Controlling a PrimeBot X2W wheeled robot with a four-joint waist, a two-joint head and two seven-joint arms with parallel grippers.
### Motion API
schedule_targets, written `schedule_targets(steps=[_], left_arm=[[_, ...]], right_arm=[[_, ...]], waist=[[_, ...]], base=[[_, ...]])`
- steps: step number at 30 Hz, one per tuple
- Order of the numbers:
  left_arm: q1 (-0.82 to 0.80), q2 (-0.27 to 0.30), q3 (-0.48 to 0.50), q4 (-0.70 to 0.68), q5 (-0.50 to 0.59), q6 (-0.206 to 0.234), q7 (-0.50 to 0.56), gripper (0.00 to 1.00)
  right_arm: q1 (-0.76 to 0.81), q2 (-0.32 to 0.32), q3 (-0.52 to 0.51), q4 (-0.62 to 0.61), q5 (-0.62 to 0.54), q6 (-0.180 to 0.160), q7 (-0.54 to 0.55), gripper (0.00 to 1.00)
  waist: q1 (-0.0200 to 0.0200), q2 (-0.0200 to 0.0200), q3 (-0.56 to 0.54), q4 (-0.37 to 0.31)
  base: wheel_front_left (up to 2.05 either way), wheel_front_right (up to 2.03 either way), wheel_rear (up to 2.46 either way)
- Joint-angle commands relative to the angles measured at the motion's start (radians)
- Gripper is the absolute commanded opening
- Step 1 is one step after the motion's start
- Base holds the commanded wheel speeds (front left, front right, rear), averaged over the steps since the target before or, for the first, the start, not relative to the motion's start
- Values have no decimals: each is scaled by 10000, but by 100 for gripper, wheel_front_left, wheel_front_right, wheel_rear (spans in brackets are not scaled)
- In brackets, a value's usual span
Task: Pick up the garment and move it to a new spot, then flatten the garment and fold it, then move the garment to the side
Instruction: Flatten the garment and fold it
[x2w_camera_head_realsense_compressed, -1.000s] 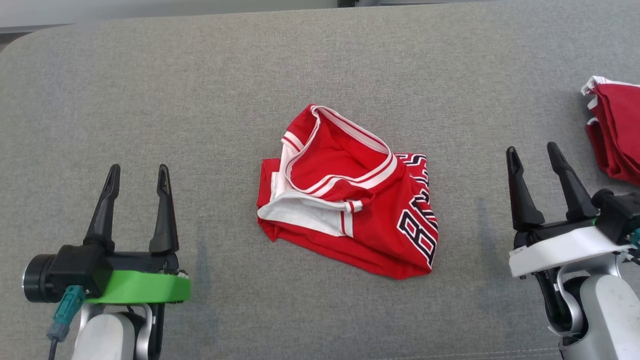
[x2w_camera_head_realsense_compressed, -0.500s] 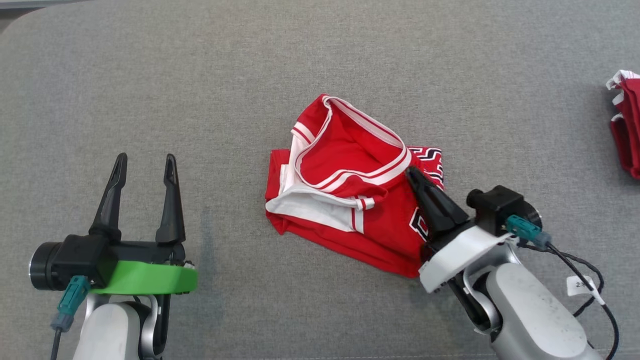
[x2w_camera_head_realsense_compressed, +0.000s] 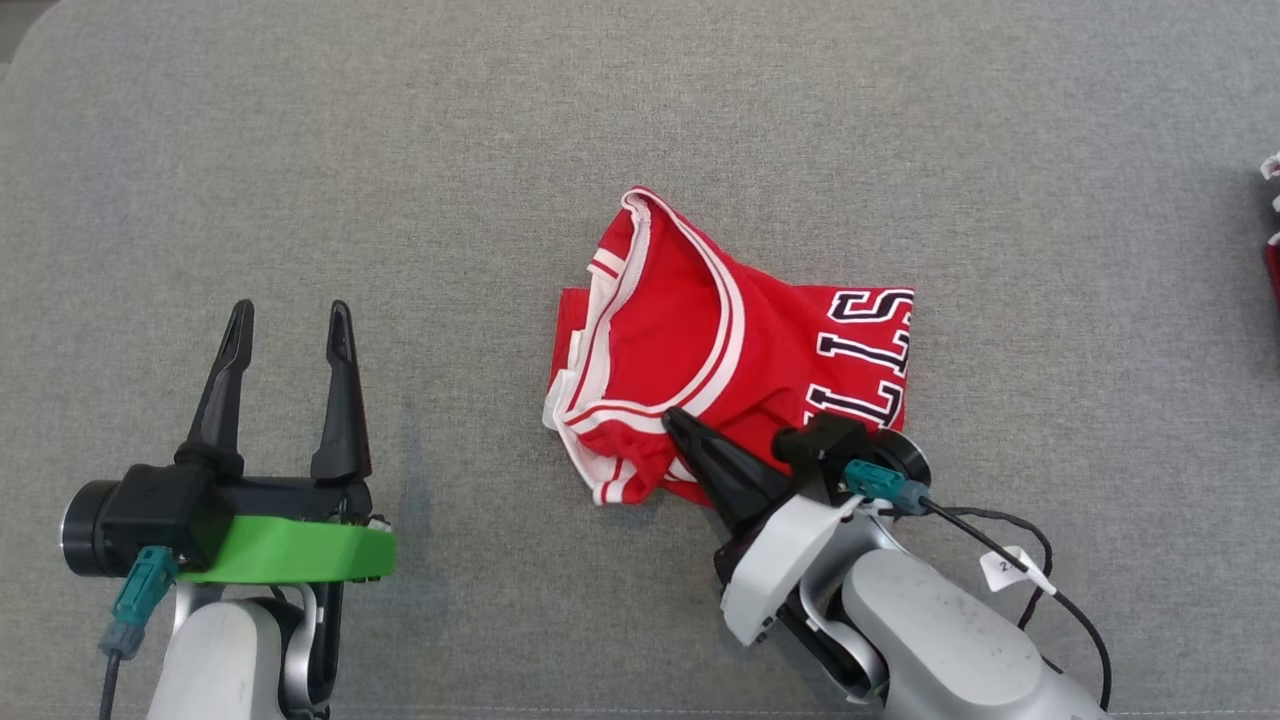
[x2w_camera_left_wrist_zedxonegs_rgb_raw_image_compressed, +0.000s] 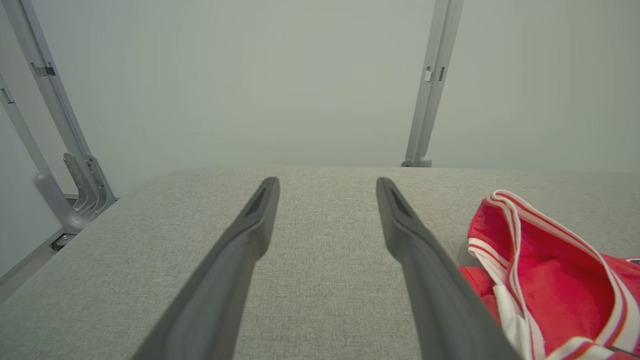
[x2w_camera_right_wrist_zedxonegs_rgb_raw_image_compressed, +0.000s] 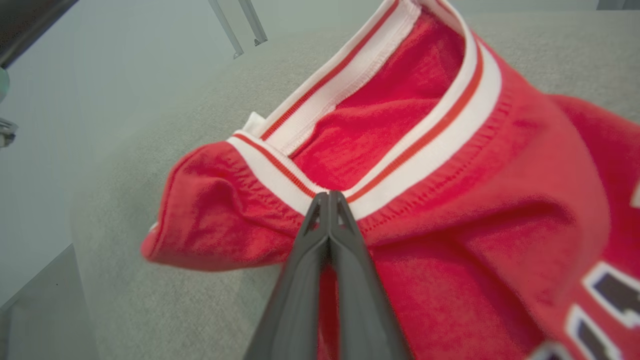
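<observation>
Garment (x2w_camera_head_realsense_compressed: 700, 340) lies crumpled near the middle of the grey woven surface (x2w_camera_head_realsense_compressed: 300, 150): soft red knit, with ribbed white trim (x2w_camera_right_wrist_zedxonegs_rgb_raw_image_compressed: 450, 125) striped in red round its openings and dark block letters (x2w_camera_head_realsense_compressed: 870, 350) edged in white along its right side. The right gripper (x2w_camera_head_realsense_compressed: 675, 420) reaches in at the near edge, its two dark tapered fingers (x2w_camera_right_wrist_zedxonegs_rgb_raw_image_compressed: 305, 290) pressed flat together and pinching the cloth right at the trim. In the right wrist view the knit puckers into small folds round the tips, and a rounded red lobe bulges out to one side. The left gripper (x2w_camera_head_realsense_compressed: 290, 315) hovers well to the left of the garment, clear of it, with its fingers spread wide above the surface. In the left wrist view the trimmed rim stands up in a loop just beyond its right finger. At the far right edge of the head view sits a sliver of red and white cloth (x2w_camera_head_realsense_compressed: 1272, 250), perhaps another garment, though too little shows to tell.
</observation>
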Motion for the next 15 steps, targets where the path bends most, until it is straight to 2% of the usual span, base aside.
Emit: schedule_targets(steps=[1, 9, 12, 15], left_arm=[[-131, -35, 47, 6, 38, -76, -31, 100], [-94, -99, 150, 14, 66, -116, -32, 100], [-37, -117, 196, 27, 82, -135, -33, 100], [30, -121, 261, 3, 118, -116, -33, 100]], right_arm=[[-122, 72, 242, 123, 177, -1, -112, 0], [-411, 201, 1623, 65, 1039, -1, -335, 0], [-462, 127, 1524, -273, 1047, -1, -427, 0], [-347, -21, 993, -927, 866, -1, -451, 0]], waist=[[0, 0, 2, 2], [0, 0, 10, -49], [0, 0, -37, -98], [0, 0, -123, -185]], base=[[0, 0, 0], [0, 0, 0], [0, 0, 0], [0, 0, 0]])
